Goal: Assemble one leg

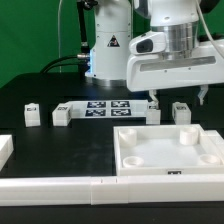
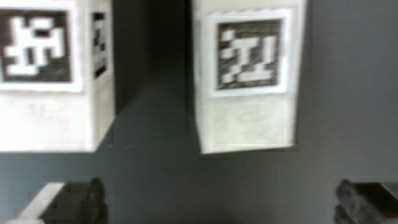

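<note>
Several small white legs with square marker tags stand on the black table. Two are at the exterior view's left (image 1: 31, 115) (image 1: 61, 116). Two more (image 1: 181, 110) are under the arm (image 1: 152, 112). My gripper (image 1: 178, 99) hangs open and empty just above that pair. In the wrist view both legs show close up (image 2: 54, 85) (image 2: 249, 85), tags facing the camera. My gripper (image 2: 217, 205) has its dark fingertips (image 2: 75, 203) spread wide, with only bare table between them. The legs lie beyond the fingertips, not between them.
The large white square panel with round corner sockets (image 1: 213, 158) lies at the front on the exterior view's right. Long white border strips (image 1: 60, 186) run along the front and the left edge. The marker board (image 1: 105, 108) lies flat between the leg pairs.
</note>
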